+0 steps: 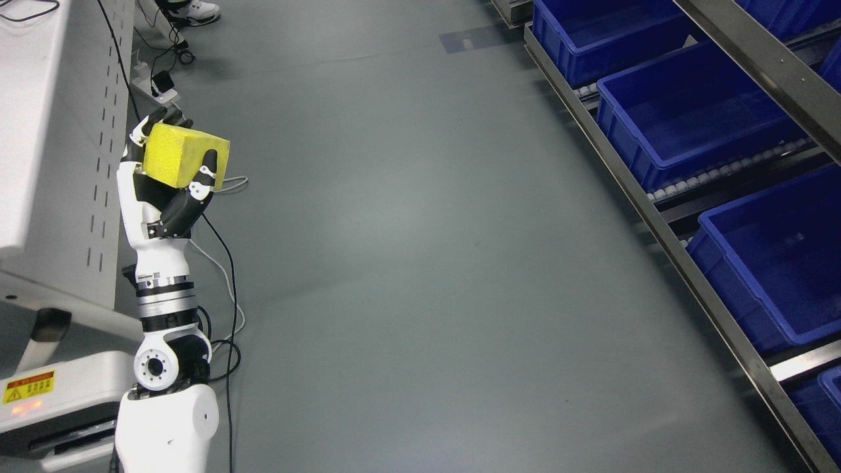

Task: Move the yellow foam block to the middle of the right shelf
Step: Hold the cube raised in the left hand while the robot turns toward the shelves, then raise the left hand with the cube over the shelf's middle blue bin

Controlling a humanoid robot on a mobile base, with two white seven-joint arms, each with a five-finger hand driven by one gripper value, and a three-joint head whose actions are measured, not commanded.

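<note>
Yellow foam block (179, 157) clamped in left robot hand (167, 180), fingers curled around it; long axis roughly level, pointing right.

The left arm rises from the lower left, forearm near upright, wrist straight. Its left hand (172, 172) is raised, black fingers (209, 168) curled around a yellow foam block (184, 156), thumb in front of it.

Left hand (172, 172) grips yellow foam block (181, 154) above floor (420, 263).

Grey floor (420, 263), white perforated cabinet (59, 131) left, metal shelf (663, 236) right (blue bins (690, 112)), trailing cables (227, 276)
</note>
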